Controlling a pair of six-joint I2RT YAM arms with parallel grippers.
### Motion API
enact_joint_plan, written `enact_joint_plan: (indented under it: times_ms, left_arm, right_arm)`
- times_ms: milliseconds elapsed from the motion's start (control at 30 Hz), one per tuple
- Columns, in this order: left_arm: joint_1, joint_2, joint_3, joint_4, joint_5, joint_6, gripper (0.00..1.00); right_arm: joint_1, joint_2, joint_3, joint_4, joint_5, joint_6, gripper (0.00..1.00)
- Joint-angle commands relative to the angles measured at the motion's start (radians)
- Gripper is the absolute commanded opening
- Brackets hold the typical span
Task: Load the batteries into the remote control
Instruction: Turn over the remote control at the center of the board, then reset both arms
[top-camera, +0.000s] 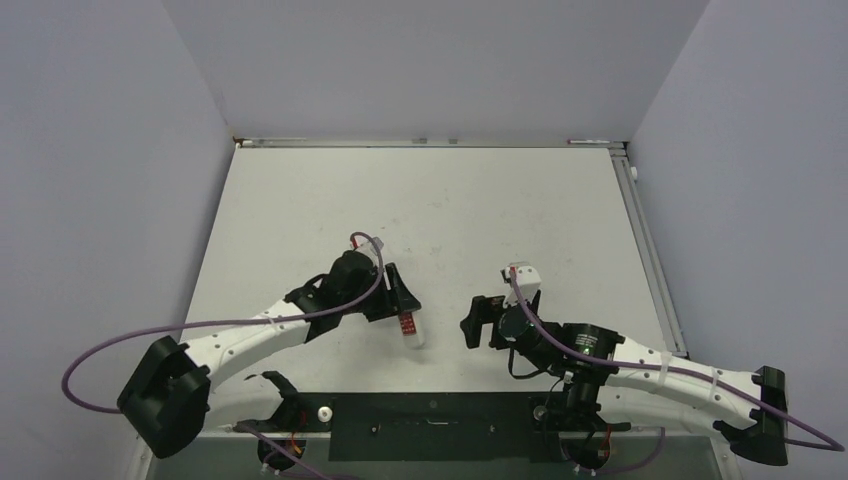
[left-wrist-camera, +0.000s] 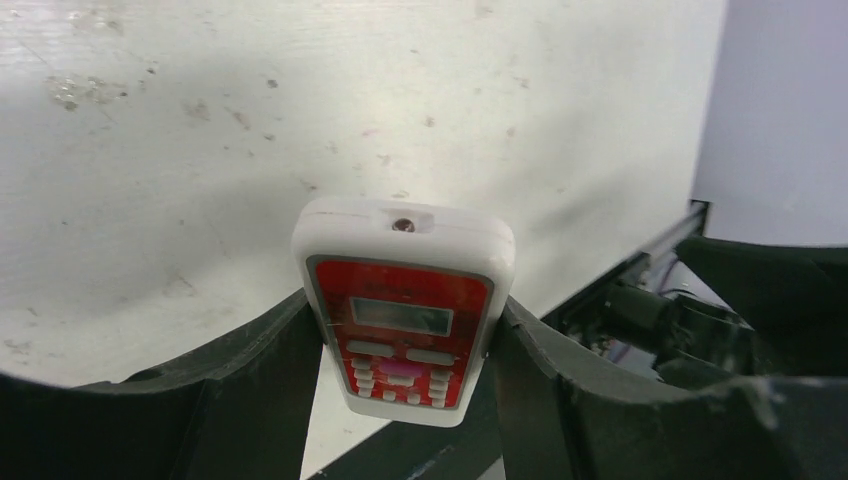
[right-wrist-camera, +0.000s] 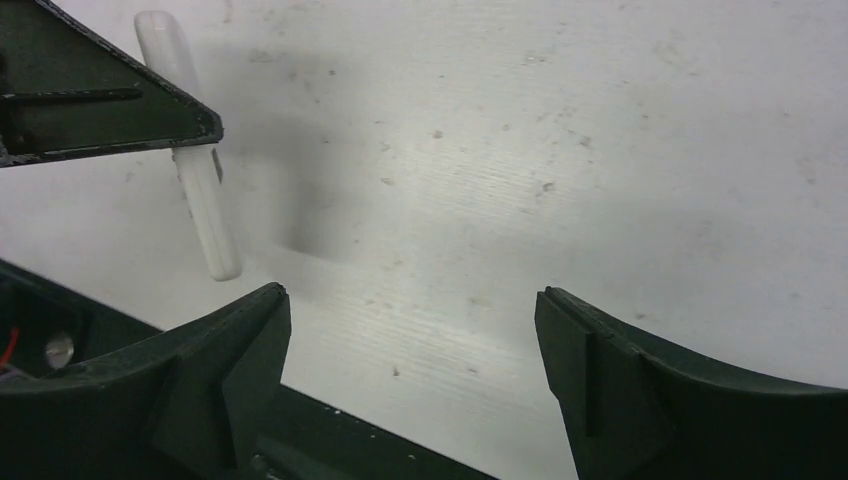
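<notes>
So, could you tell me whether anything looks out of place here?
Nothing is damaged or spilled. The remote control is clamped between the left fingers, and the right fingers stand open and empty. Oddly, no batteries show in any view.

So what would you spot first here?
The remote, with its bright red face, is pinched in the left claw over the white table. To its right, the right claw is wide open and holds nothing.

Left tool (top-camera: 402, 303) holds the remote control (top-camera: 409, 328), left of the right tool (top-camera: 474, 321).
</notes>
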Motion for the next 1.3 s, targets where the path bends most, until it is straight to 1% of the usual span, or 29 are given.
enact_joint_plan:
  times_ms: [0,167,300,400,433,533,567,600,633,767,867,1133,1267]
  left_arm:
    - [-0.002,0.159,0.134,-0.115,-0.066,0.06,0.0]
    - [-0.013,0.325,0.231,-0.133,-0.075,0.064,0.09]
    - [-0.029,0.409,0.289,-0.144,-0.082,0.066,0.26]
    - [-0.039,0.448,0.315,-0.157,-0.087,0.068,0.37]
    - [-0.041,0.454,0.318,-0.159,-0.087,0.068,0.42]
    - [-0.046,0.451,0.331,-0.177,-0.094,0.077,0.71]
    - [-0.049,0.446,0.34,-0.191,-0.098,0.083,0.89]
    - [-0.049,0.44,0.348,-0.207,-0.104,0.089,0.98]
    - [-0.049,0.431,0.358,-0.226,-0.11,0.094,0.96]
    - [-0.05,0.373,0.384,-0.297,-0.13,0.118,0.96]
    - [-0.05,0.295,0.404,-0.338,-0.127,0.146,0.96]
    - [-0.049,0.013,0.377,-0.378,-0.102,0.224,0.96]
    - [-0.047,-0.137,0.361,-0.398,-0.115,0.251,0.96]
  right_arm:
    - [0.003,0.012,0.021,-0.145,0.169,0.071,0.92]
    - [0.003,0.047,0.001,-0.152,0.193,0.117,0.93]
    - [0.003,0.066,-0.002,-0.16,0.212,0.124,0.93]
    - [0.003,0.067,-0.004,-0.151,0.213,0.117,0.93]
    - [0.003,0.067,-0.002,-0.153,0.215,0.11,0.93]
    - [0.003,0.063,0.024,-0.178,0.237,0.097,0.94]
    - [0.003,0.061,0.035,-0.188,0.246,0.094,0.95]
    - [0.002,0.059,0.046,-0.193,0.251,0.089,0.95]
    - [0.003,0.057,0.058,-0.197,0.254,0.08,0.95]
    - [0.002,0.064,0.119,-0.231,0.277,0.071,0.96]
    - [0.003,0.076,0.179,-0.27,0.307,0.072,0.96]
    - [0.003,0.093,0.285,-0.348,0.401,0.052,0.97]
    - [0.004,0.089,0.333,-0.423,0.467,0.105,0.97]
